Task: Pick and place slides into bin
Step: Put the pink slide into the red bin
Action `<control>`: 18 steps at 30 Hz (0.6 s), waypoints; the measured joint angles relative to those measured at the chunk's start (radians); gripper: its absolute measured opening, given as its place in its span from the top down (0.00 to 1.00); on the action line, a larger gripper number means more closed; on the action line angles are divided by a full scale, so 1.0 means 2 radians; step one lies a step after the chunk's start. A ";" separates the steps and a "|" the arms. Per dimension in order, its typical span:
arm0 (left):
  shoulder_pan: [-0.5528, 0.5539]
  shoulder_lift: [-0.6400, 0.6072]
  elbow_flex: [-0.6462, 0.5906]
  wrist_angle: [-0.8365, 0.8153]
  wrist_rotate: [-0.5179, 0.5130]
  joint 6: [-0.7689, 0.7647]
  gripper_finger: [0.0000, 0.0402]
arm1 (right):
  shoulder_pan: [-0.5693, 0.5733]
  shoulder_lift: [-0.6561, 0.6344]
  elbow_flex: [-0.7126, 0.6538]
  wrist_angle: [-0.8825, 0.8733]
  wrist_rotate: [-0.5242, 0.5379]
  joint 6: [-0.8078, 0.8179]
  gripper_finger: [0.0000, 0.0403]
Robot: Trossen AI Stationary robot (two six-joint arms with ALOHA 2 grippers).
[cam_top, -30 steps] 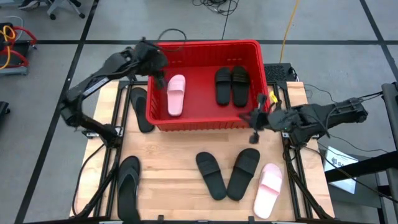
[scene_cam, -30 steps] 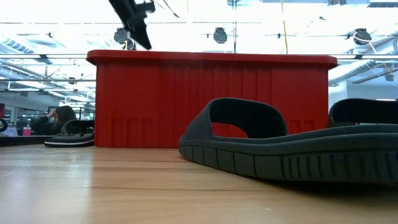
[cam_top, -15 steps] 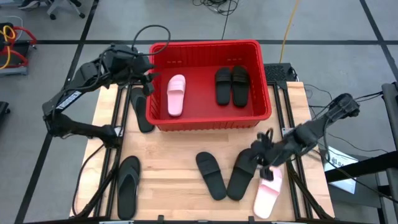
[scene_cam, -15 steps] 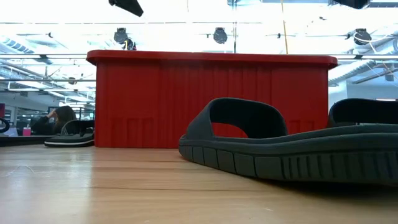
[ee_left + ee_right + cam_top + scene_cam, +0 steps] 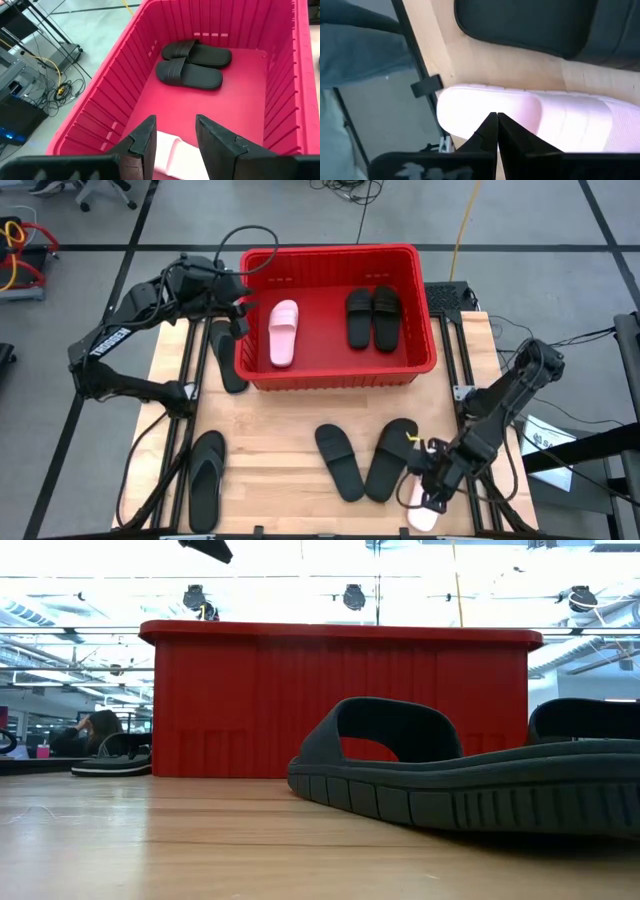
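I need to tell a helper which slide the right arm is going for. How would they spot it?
Start at the red bin, then look to the bare wooden table in front of it. Beside two black slides, nearest the right edge, lies the pale pink slide, the only light one outside the bin, under the right gripper.

We are in a robotics lab inside a large industrial hall. The wooden table [image 5: 290, 435] stands on a grey concrete floor [image 5: 520, 220] marked with dark tape lines, with loose cables [image 5: 345, 190] and an office chair [image 5: 100, 192] nearby. Across the table we see ceiling lights [image 5: 352, 595] and a seated person [image 5: 95, 730].
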 joint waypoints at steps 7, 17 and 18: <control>-0.006 0.000 0.000 0.000 0.000 0.004 0.67 | -0.004 0.001 0.000 -0.075 -0.022 -0.002 1.00; -0.006 0.000 0.000 -0.003 0.000 0.000 0.67 | -0.005 0.001 0.000 -0.140 -0.023 -0.010 0.84; -0.006 0.000 0.000 -0.003 0.000 0.000 0.67 | -0.007 0.001 0.000 -0.150 -0.023 -0.004 0.81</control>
